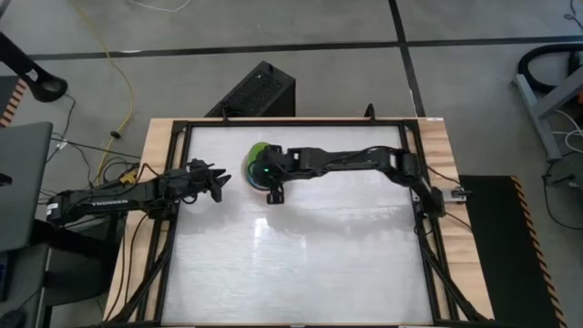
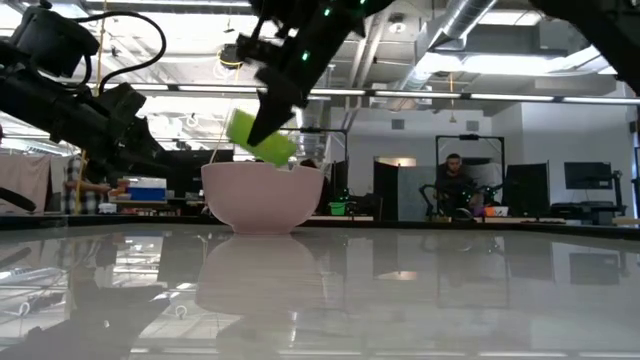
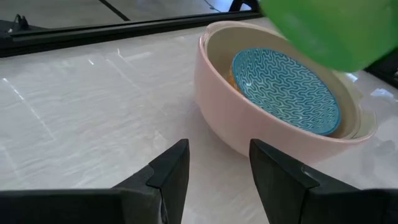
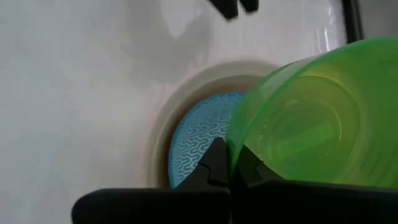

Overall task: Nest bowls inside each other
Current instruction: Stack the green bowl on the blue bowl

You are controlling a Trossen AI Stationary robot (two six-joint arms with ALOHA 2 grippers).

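A pale pink bowl (image 3: 236, 118) stands on the white table, far from the front edge and left of centre. Inside it sits a beige-grey bowl (image 3: 359, 118), and in that a blue patterned bowl (image 3: 286, 87). A bright green bowl (image 2: 260, 138) hangs tilted just above this stack, with my right gripper (image 4: 230, 167) shut on it. My left gripper (image 3: 217, 168) is open, low over the table to the left of the pink bowl, touching nothing. My right gripper pinches the green bowl's rim (image 4: 231, 146) between its two fingers, one finger inside the bowl and one outside. The fingers slant down from the table's right side. The bowl is lifted clear, tilted, over the blue bowl (image 4: 199, 140).
A black frame (image 1: 182, 137) borders the table. Bare white tabletop lies in front of the stack and to its right. In the room beyond the far edge, a person (image 2: 455, 185) sits at a desk.
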